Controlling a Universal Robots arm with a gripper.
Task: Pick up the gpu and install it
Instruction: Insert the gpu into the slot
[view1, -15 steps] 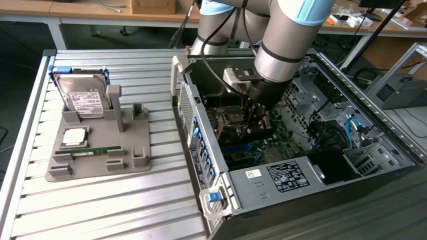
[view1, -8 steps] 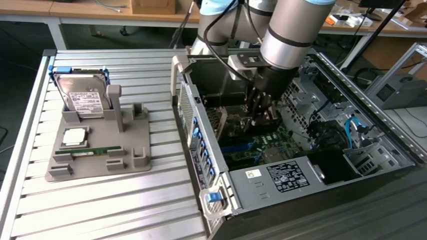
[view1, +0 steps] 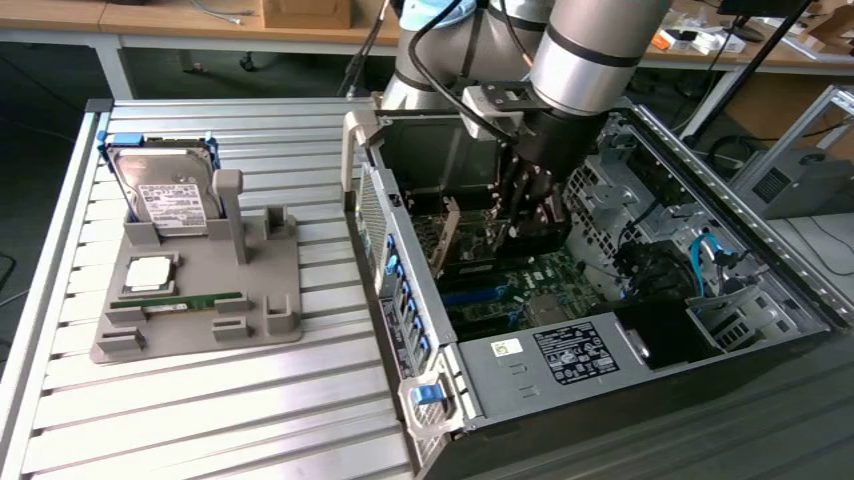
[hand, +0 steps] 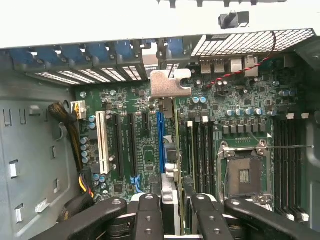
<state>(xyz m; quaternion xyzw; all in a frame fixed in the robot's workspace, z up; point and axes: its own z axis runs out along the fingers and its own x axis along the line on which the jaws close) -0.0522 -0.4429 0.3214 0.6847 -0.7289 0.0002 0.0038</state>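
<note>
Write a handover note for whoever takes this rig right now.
Tool: shut on the graphics card, holding it edge-on.
Card: inside the open computer case, upright over the motherboard, its metal bracket near the rear slot openings.
Tray on the exterior view's left holds the hard drive and memory stick.
Done: card picked up and carried into the case.
Left: whether it is seated can't be told; release.

Colours inside and beside the case

Green motherboard (hand: 240, 107) with white slot (hand: 102, 142) and blue slot (hand: 160, 140); blue clips (view1: 404, 290) on case edge; grey tray (view1: 200, 335); silver drive (view1: 167, 190), white label; green memory stick (view1: 194, 301); black gripper (hand: 171, 207).
</note>
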